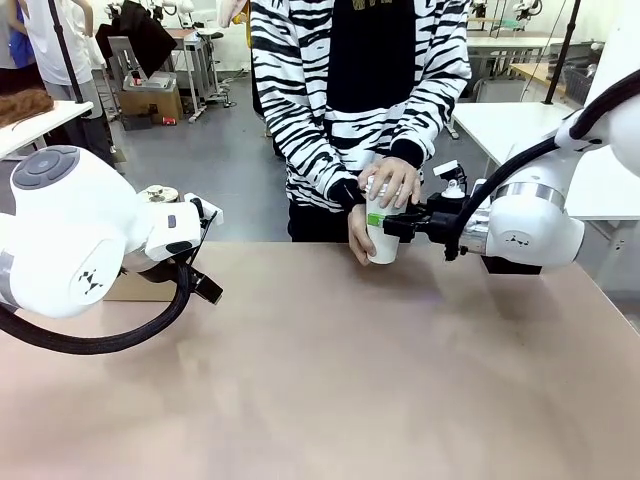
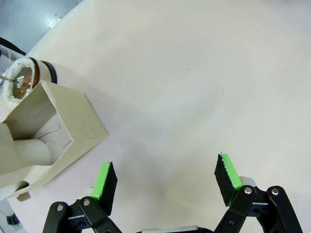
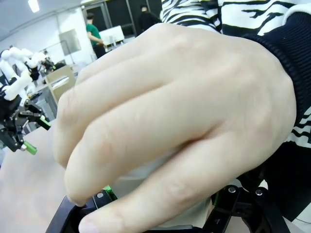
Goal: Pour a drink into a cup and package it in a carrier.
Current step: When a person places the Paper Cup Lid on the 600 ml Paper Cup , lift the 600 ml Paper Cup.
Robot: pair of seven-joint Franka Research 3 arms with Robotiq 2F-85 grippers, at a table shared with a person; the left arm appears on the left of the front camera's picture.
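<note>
- The cup (image 1: 383, 247) is pinched between the jaws of the right gripper (image 1: 388, 222) near the far edge of the bench (image 1: 350, 380), well apart from the carrier (image 2: 73, 121).
- The cup's mouth is covered by one hand (image 1: 392, 182) of the person, and its lower side is touched by the other hand (image 1: 357, 236). Its contents cannot be told.
- Dark drink (image 2: 22, 83) is seen in the jug just behind the carrier.
- Packaging is judged not yet done, since the cup has yet to be set in the carrier.
- The right arm is stretched level from the right side.
- The left gripper (image 2: 167, 177) is held over bare bench just beside the carrier, jaws spread, with nothing between them.
</note>
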